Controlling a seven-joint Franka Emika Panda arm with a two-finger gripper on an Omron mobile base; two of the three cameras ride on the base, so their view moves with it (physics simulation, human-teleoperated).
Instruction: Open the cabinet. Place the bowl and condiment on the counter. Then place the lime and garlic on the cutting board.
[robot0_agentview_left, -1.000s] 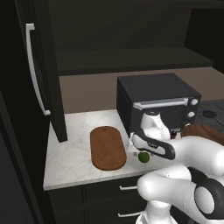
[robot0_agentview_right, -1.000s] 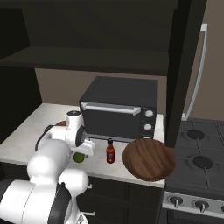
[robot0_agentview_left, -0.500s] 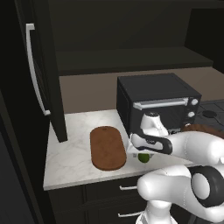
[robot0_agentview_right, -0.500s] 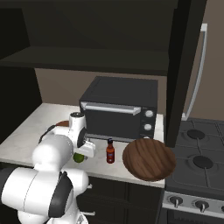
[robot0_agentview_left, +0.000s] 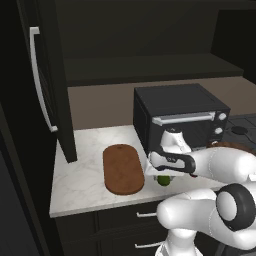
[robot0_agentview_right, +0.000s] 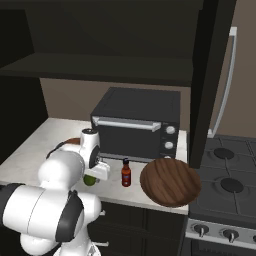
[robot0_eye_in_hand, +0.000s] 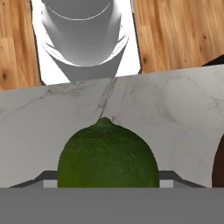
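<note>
gripper (robot0_agentview_left: 163, 176) lowered, lime (robot0_eye_in_hand: 108, 155) between jaws

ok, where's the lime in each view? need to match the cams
Left base view: lime low, right of centre, under the hand, right of the cutting board.
Right base view: lime lower left, peeking from under the hand, left of the condiment.
Hand view: lime bottom centre, on the counter.
Shared landmark: the counter's front edge.
</note>
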